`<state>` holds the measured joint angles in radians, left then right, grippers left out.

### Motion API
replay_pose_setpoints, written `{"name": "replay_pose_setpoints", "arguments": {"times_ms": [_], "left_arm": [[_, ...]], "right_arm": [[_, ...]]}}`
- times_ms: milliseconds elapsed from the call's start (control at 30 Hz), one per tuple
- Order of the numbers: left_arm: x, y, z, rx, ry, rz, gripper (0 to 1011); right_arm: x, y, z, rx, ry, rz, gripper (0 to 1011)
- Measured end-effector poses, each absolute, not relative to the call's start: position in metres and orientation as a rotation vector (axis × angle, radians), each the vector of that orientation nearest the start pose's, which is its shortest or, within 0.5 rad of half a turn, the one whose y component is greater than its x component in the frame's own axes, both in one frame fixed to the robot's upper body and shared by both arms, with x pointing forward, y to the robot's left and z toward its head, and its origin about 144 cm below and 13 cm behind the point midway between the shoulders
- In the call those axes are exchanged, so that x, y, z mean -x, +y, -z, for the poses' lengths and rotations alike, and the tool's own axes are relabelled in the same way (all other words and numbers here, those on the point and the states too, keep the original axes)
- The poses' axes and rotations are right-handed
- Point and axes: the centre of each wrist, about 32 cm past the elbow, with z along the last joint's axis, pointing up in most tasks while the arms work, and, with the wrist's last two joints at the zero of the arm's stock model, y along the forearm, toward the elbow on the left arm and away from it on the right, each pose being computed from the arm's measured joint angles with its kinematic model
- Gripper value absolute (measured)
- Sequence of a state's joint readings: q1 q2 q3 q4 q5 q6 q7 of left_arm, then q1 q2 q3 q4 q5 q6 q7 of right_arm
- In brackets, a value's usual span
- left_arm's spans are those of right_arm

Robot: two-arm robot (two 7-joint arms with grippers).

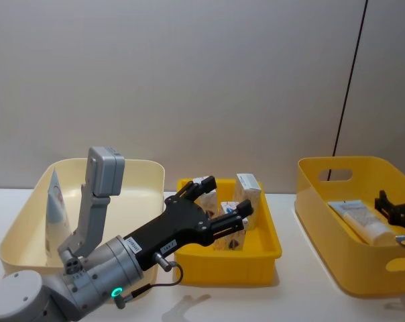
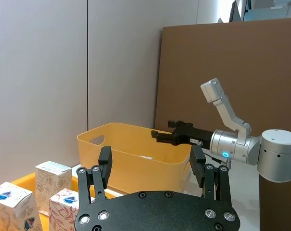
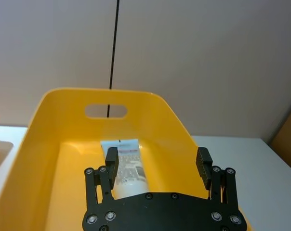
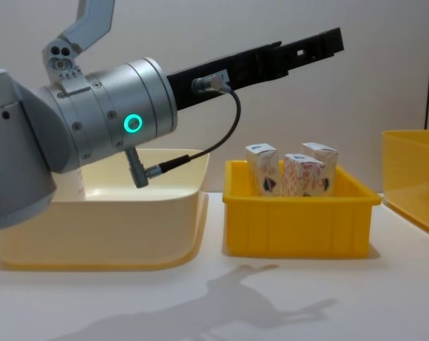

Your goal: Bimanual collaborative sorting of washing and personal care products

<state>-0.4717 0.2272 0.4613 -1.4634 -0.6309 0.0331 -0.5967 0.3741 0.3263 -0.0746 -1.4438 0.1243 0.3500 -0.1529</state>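
Here, found the left pincer [image 1: 226, 196] poised above the middle tray [image 1: 222, 268], fingers spread apart and gripping nothing. Counted three cartons [image 4: 300, 176] upright in that tray, close together around its middle, below the pincer and clear of it. Saw the right pincer [image 3: 157, 156] over the right bin [image 1: 336, 268], fingers likewise wide apart, empty. Noted a tube [image 1: 363, 223] lying flat on that bin's floor, beneath the right pincer. Spotted a second tube [image 1: 53, 200] in the cream bin [image 1: 139, 176] at the left, propped upright against its left wall. Found all three containers side by side on the white tabletop [image 1: 290, 302], tray between the two bins.
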Motion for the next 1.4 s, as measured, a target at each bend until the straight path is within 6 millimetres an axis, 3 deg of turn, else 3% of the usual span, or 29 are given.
{"name": "replay_pose_setpoints", "arguments": {"times_ms": [467, 867, 1400], "left_arm": [[-0.552, 0.162, -1.253, 0.289, -0.001, -0.527, 1003], [-0.538, 0.172, -1.24, 0.193, -0.045, -0.684, 1003], [-0.516, 0.185, -1.221, 0.059, -0.137, -0.909, 1003]], "right_arm": [[-0.543, -0.313, -1.259, 0.088, -0.208, 1.668, 1001], [-0.538, -0.311, -1.263, 0.016, -0.252, 1.624, 1001], [-0.509, -0.284, -1.233, 0.014, -0.202, 1.48, 1001]]}}
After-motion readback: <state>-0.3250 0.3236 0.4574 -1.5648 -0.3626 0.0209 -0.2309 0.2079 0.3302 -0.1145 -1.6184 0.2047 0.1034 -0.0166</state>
